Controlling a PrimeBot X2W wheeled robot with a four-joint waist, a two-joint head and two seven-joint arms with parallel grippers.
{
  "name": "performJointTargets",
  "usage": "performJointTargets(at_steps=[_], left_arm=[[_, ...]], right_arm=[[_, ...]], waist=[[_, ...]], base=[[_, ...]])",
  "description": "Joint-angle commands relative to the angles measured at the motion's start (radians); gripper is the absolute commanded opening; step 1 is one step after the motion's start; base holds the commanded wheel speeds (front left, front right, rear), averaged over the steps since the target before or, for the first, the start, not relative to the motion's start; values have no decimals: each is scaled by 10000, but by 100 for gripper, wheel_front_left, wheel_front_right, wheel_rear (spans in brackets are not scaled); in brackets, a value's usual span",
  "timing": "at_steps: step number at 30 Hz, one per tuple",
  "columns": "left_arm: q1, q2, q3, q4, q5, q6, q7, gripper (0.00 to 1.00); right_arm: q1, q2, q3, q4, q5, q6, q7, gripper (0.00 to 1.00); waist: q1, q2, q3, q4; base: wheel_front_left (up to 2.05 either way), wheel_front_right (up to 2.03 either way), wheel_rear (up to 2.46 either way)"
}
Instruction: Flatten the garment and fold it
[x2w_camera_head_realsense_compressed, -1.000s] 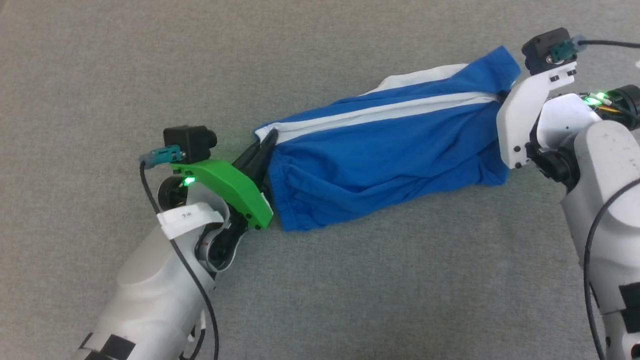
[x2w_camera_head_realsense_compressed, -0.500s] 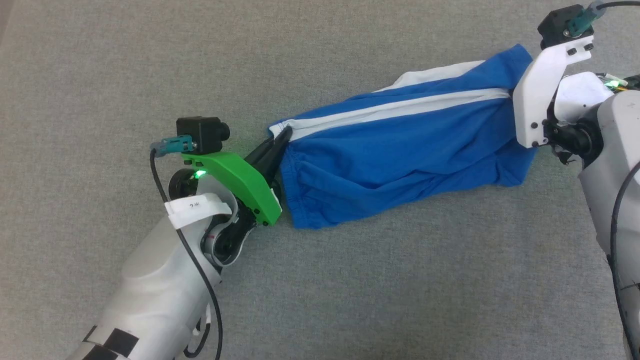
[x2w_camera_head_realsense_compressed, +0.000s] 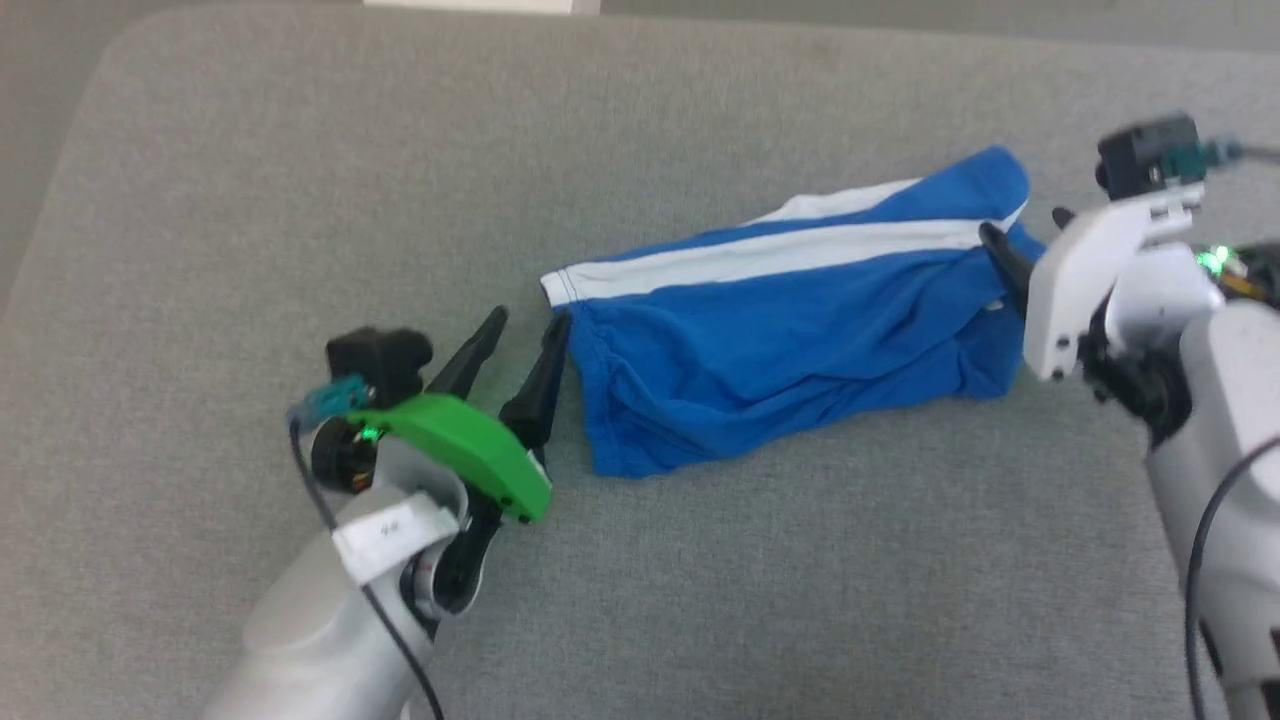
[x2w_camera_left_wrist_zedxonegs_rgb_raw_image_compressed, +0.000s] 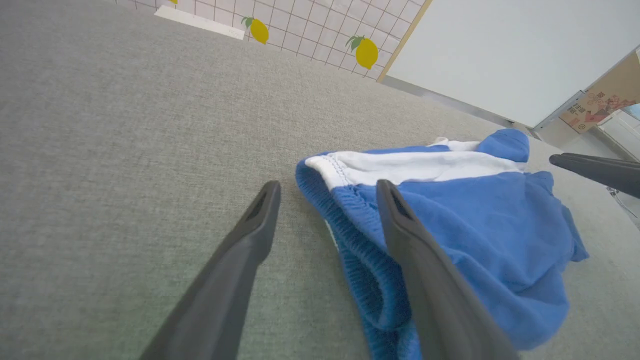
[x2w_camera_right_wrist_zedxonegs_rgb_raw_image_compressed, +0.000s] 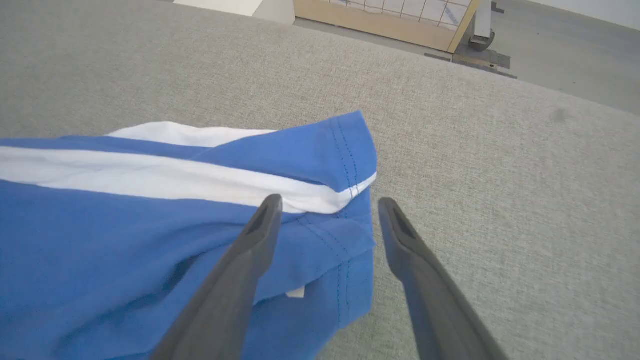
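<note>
The garment (x2w_camera_head_realsense_compressed: 780, 330), bright blue shorts with a white side stripe, lies bunched lengthwise on the grey padded surface (x2w_camera_head_realsense_compressed: 300, 200). Its gathered waistband end points toward my left gripper (x2w_camera_head_realsense_compressed: 528, 320), which is open, with its right finger right beside the waistband. My right gripper (x2w_camera_head_realsense_compressed: 1020, 222) is open at the hem end, one finger over the fabric. In the left wrist view the left gripper (x2w_camera_left_wrist_zedxonegs_rgb_raw_image_compressed: 327, 185) straddles the waistband edge of the garment (x2w_camera_left_wrist_zedxonegs_rgb_raw_image_compressed: 475, 225). The right gripper (x2w_camera_right_wrist_zedxonegs_rgb_raw_image_compressed: 330, 201) spans the hem corner of the garment (x2w_camera_right_wrist_zedxonegs_rgb_raw_image_compressed: 125, 225) in the right wrist view.
The padded surface has a rounded far-left corner (x2w_camera_head_realsense_compressed: 100, 60). A lemon-patterned tiled wall (x2w_camera_left_wrist_zedxonegs_rgb_raw_image_compressed: 367, 50) and a cardboard box (x2w_camera_left_wrist_zedxonegs_rgb_raw_image_compressed: 600, 102) stand beyond it. A wooden frame (x2w_camera_right_wrist_zedxonegs_rgb_raw_image_compressed: 380, 22) sits past the far edge. Grey surface stretches around the garment.
Both grippers have opened and let go of the garment, which now rests slack on the surface. The head camera has tilted, showing the far edge.
</note>
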Motion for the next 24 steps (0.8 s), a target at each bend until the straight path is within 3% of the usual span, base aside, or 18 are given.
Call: performJointTargets(at_steps=[1,6,10,16,17,19,24], left_arm=[[269,137,125,-241,164,193,-188,100],[1121,218,909,-1192,862,701,-451,100],[1993,-23,2162,-2216,2153,836,-462,100],[3056,-783,3759,-3033,4162,210,-465,100],[3431,-1259,4529,-3309,5014,-237,-465,100],[3721,-1780,5244,-3467,5776,-710,-466,100],[3780,-2118,5619,-3417,6234,-1011,-466,100]], right_arm=[[441,88,-115,-245,17,-15,-399,100],[1544,411,-805,-1042,-56,-15,-1677,100],[2229,762,-1447,-1506,-96,-15,-2422,100],[2642,1161,-2190,-1684,-118,-15,-2721,100],[2501,1302,-2537,-1360,-89,-15,-2313,100],[1966,1505,-3149,-652,99,-15,-1644,100],[1152,1603,-3826,356,2,-15,-943,100]], waist=[[-1,0,-593,-51],[-1,0,-1112,-64],[-1,0,-1336,-71],[-1,0,-1448,-83],[-1,0,-1412,-97],[-1,0,-1277,-55],[-1,0,-1056,155]], base=[[0,0,0],[0,0,0],[0,0,0],[0,0,0],[0,0,0],[0,0,0],[0,0,0]])
